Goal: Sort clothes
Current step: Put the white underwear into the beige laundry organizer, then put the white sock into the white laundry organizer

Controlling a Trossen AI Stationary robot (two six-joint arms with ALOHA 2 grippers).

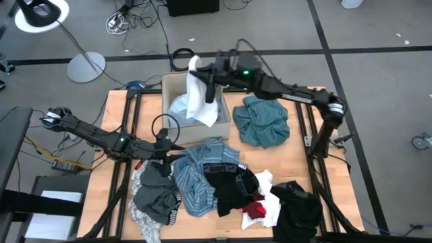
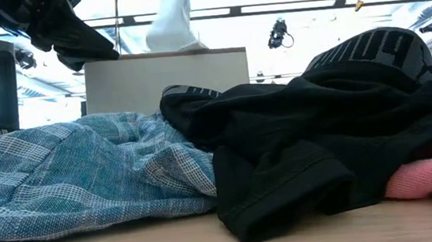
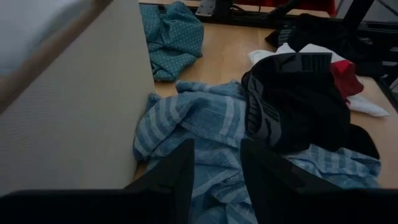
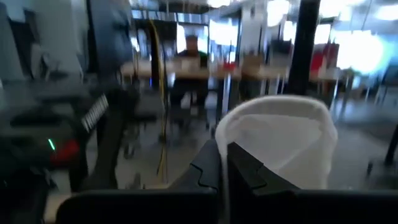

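My right gripper (image 1: 209, 79) is shut on a white garment (image 1: 200, 94) above the tan cardboard box (image 1: 177, 86) at the table's far side. A light blue piece (image 1: 179, 104) lies in the box. My left gripper (image 1: 169, 152) is open and empty, low over the blue-striped garment (image 3: 205, 127), just near of the box's wall (image 3: 81, 112). On the table lie a teal piece (image 1: 262, 120), black pieces (image 1: 233, 183), a grey piece (image 1: 156, 196), a red piece (image 1: 255, 210) and a white piece (image 1: 268, 196). My right gripper pinches the white garment between its two fingers (image 4: 245, 168) at a bunched fold near its upper part (image 4: 273, 140). The fingers come roughly level from the table's right. The garment hangs slack below them (image 2: 171, 22), with its lower end reaching into the box (image 1: 208, 116).
The heap of clothes fills the table's near half, with another black garment (image 1: 297, 206) at the near right. Bare wood (image 1: 317, 145) shows to the right of the teal piece. The room beyond holds desks and a seated person (image 4: 189, 62).
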